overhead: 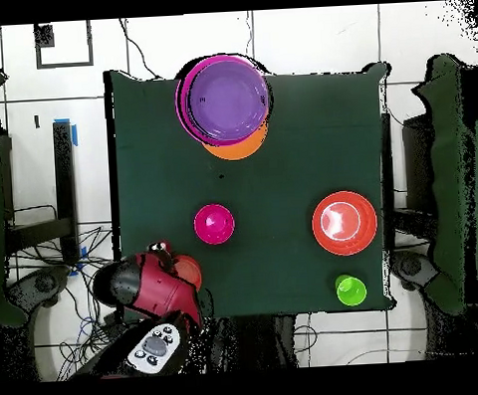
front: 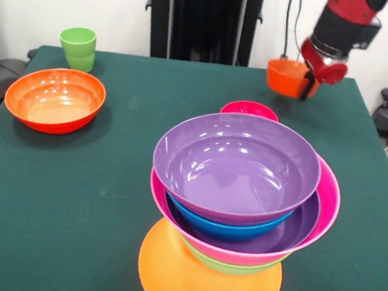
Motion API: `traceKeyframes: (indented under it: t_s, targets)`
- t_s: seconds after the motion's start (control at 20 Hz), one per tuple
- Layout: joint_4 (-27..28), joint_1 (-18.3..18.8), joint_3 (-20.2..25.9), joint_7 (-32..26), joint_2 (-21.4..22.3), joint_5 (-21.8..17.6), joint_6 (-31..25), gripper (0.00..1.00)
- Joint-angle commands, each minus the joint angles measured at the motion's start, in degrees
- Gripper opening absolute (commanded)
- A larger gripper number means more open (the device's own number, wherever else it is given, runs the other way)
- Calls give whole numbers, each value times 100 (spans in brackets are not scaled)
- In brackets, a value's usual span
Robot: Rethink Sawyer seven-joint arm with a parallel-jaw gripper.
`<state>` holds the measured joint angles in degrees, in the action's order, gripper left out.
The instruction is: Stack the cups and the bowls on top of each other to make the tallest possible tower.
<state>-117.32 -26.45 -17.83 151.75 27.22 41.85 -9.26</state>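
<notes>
The tower stands at the near middle of the table. Its base is an upturned orange bowl, with green, pink, purple and blue bowls nested upright on it and a purple bowl on top. From above the tower is at the near edge. My gripper is at the far right corner, shut on the rim of a small red-orange bowl and holding it above the table. In the overhead view the arm covers most of that bowl. The light-green cup stands upright at the far left corner.
A larger red-orange bowl sits upright at the left, near the cup. A small magenta-red bowl sits just behind the tower. In the overhead view they are the bowl, the magenta bowl and the cup.
</notes>
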Motion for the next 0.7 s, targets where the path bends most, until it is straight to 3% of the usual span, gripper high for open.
traceKeyframes:
  t_s: [0.05, 0.4, 0.7]
  targets:
    - [1034, -53, -970, 552, 129, -585, -1736, 0]
    - [2071, 181, -1503, 617, 134, -1136, -2970, 0]
    - [3195, 608, -1756, 418, 68, -1564, -4055, 0]
